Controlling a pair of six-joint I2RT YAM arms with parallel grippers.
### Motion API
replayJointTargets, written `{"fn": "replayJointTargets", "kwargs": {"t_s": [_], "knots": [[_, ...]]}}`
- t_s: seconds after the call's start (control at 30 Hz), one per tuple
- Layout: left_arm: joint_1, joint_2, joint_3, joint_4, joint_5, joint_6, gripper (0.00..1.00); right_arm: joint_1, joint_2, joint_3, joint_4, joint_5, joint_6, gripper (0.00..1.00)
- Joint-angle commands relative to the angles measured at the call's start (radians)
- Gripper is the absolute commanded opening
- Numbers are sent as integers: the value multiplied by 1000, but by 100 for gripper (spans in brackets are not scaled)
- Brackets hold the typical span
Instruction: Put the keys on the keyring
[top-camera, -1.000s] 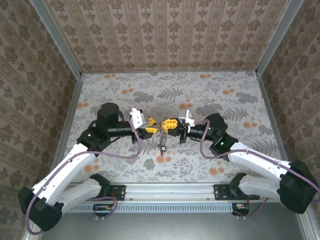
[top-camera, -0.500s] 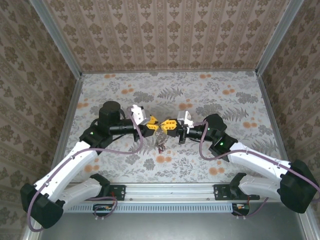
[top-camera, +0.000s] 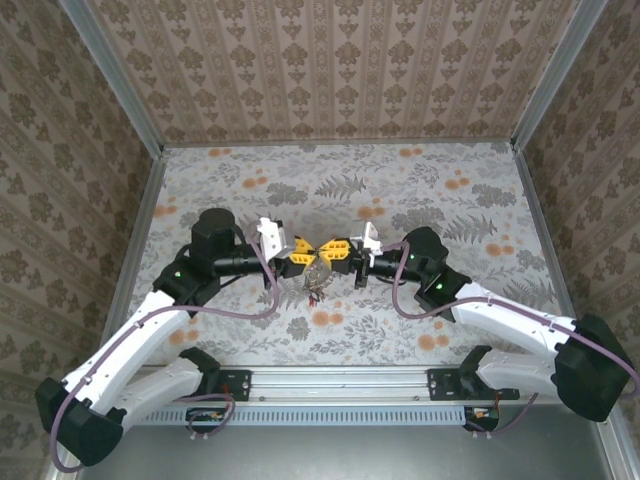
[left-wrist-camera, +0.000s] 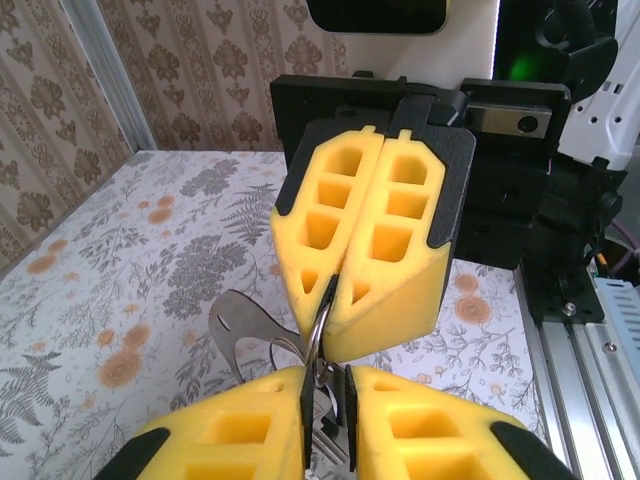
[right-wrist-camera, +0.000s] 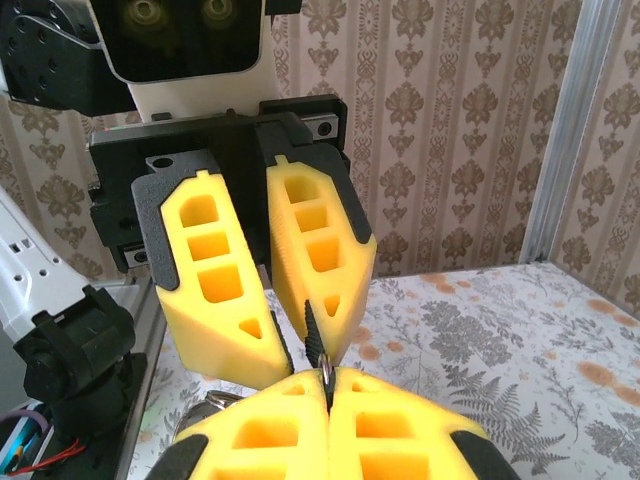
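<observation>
Over the middle of the table my left gripper (top-camera: 305, 257) and right gripper (top-camera: 331, 252) meet tip to tip. The right gripper (right-wrist-camera: 327, 395) is shut on the keyring (right-wrist-camera: 325, 377), a thin metal wire loop that pokes out of its tips. In the left wrist view the keyring (left-wrist-camera: 316, 335) runs from the right gripper (left-wrist-camera: 328, 300) down into my left gripper (left-wrist-camera: 327, 385). Its jaws stand a narrow gap apart with key metal loose between the pads. A flat metal key (left-wrist-camera: 232, 325) sticks out to the left. The keys (top-camera: 317, 281) hang in a bunch under the tips.
Floral-print table (top-camera: 420, 190) with patterned walls on three sides. A metal rail (top-camera: 340, 380) with both arm bases runs along the near edge. Purple cables loop beside each forearm.
The two grippers have drawn closer, tip to tip. The left jaws have narrowed around the key metal. The hanging keys have bunched up closer under the tips.
</observation>
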Motion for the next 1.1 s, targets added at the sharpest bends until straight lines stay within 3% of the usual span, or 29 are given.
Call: {"fn": "replayJointTargets", "kwargs": {"t_s": [0.0,0.1,0.53,0.8,0.87,1.0,1.07], "knots": [[-1,9,10,-30,4,32,25,9,6,61,72,-15,17,0],[-1,2,-2,-31,-21,39,29,8,8,67,74,-22,20,0],[1,3,-7,-55,-73,64,25,8,25,86,92,-50,37,0],[3,16,-8,27,-62,-20,26,10,38,83,102,-77,33,0],[6,14,-1,28,-51,-28,22,11,36,78,100,-75,30,0],[11,1,13,5,-27,-13,3,12,24,73,61,-71,5,0],[11,-5,19,-19,-28,6,0,14,16,73,26,-62,-15,0]]}}
